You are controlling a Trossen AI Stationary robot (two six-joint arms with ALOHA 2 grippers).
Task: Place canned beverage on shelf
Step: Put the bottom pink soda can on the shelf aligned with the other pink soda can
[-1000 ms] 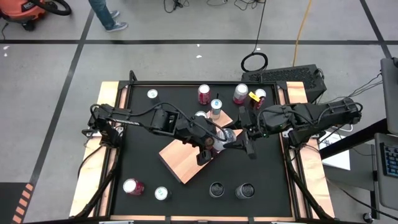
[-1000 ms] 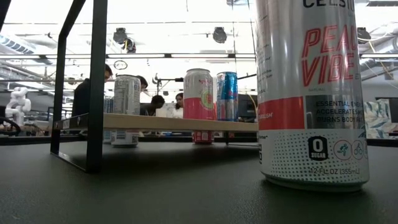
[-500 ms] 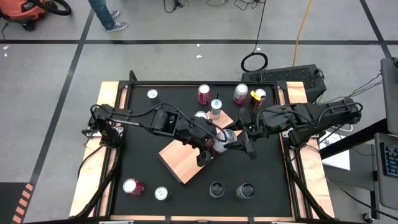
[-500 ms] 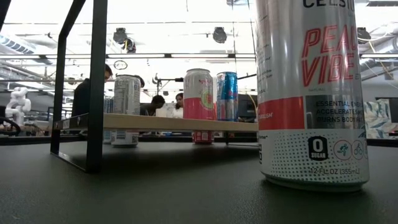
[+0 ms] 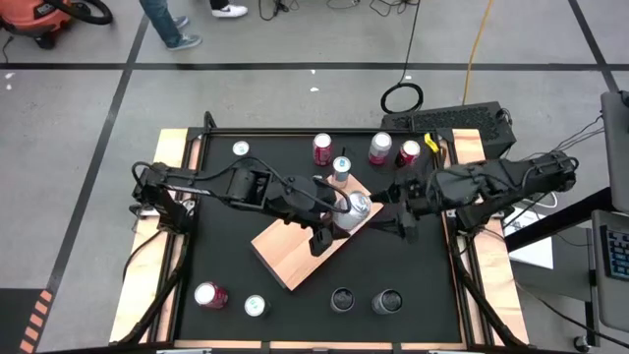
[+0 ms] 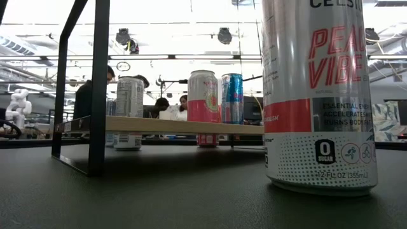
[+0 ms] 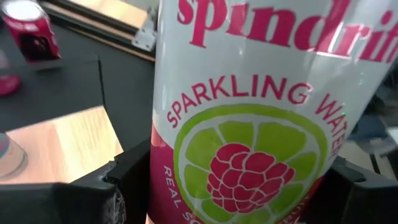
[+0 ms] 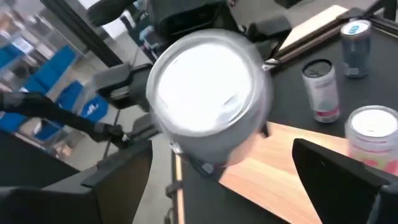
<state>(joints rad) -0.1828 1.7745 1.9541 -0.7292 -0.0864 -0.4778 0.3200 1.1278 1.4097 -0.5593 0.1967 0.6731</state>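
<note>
Handed over above the shelf [image 5: 295,251]: Spindrift can [image 5: 352,209] now clamped in left gripper [image 5: 339,211], right gripper [image 5: 393,210] wide, backed away.

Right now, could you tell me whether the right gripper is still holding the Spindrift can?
No: in the right wrist view the right gripper stands open, clear of the Spindrift can, which the left gripper clamps.

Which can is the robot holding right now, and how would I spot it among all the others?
Find the wooden shelf lying slantwise mid-table. Above its right end the left gripper clasps the Spindrift can: white, with a lime and raspberry picture. Unlike every other can, it is tilted rather than standing.
</note>
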